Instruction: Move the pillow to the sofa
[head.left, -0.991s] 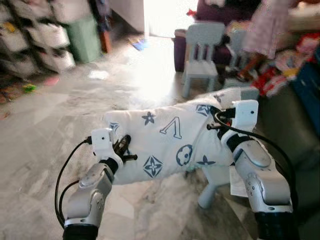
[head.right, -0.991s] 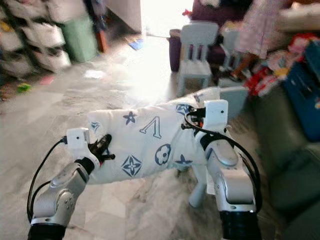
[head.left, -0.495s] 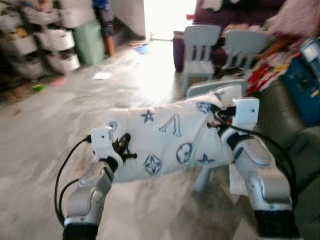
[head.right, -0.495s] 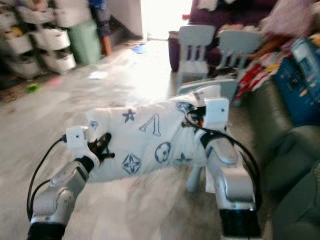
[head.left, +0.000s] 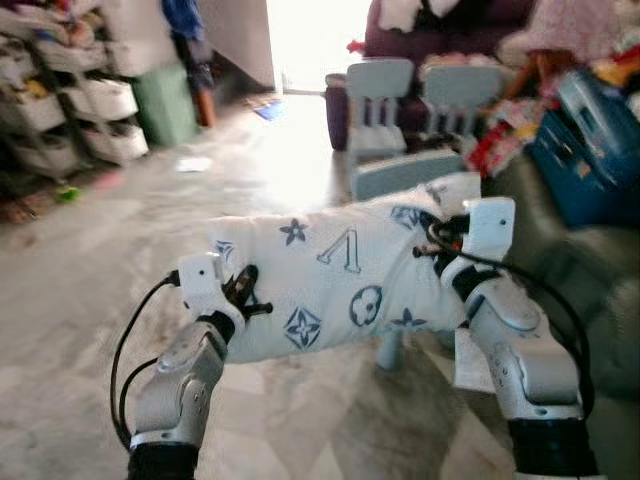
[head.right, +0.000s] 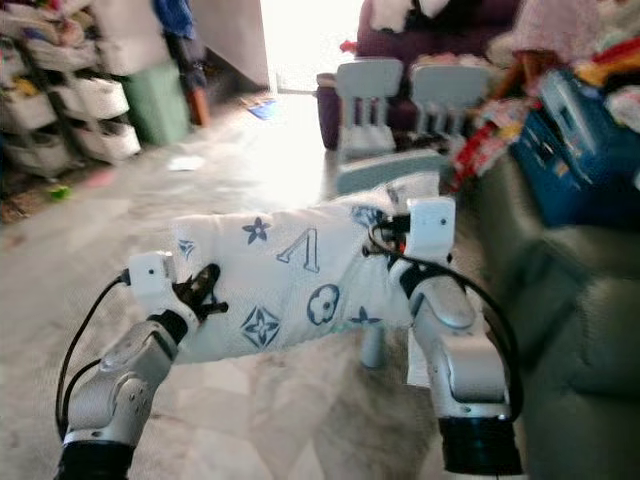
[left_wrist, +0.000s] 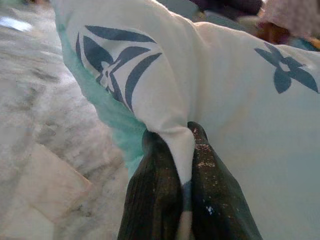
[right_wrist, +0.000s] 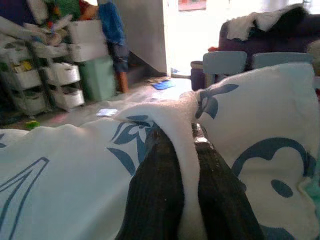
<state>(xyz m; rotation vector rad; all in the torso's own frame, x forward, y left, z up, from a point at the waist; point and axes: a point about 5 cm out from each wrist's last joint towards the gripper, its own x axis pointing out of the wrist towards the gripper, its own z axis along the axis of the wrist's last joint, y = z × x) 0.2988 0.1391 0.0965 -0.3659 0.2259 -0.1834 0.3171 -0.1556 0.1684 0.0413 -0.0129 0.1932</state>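
The left gripper (left_wrist: 185, 200) has its jaws clamped on a fold of cloth at one end of the pillow (head.left: 340, 280), and the right gripper (right_wrist: 185, 165) pinches a ridge of cover near the other end, so the pillow hangs stretched between the two arms, clear of the floor (head.left: 100, 260). Both grips look unchanged from a second ago; what has changed is the view, which has swung so that the grey-green sofa (head.right: 560, 330) now takes up more of the robot's right side and the storage shelves (head.left: 60, 100) sit further off to the left. That suggests the robot is turning toward the drop-off with the carry intact, and the placing is not yet begun.

Ahead, just past the pillow, stand two pale blue child's chairs (head.left: 380, 100), and a pale leg of low furniture shows under the pillow's lower edge. The open marble floor lies to the left; on the right the sofa's arm is close, with a blue box (head.left: 590, 140) and heaped clutter beyond it.
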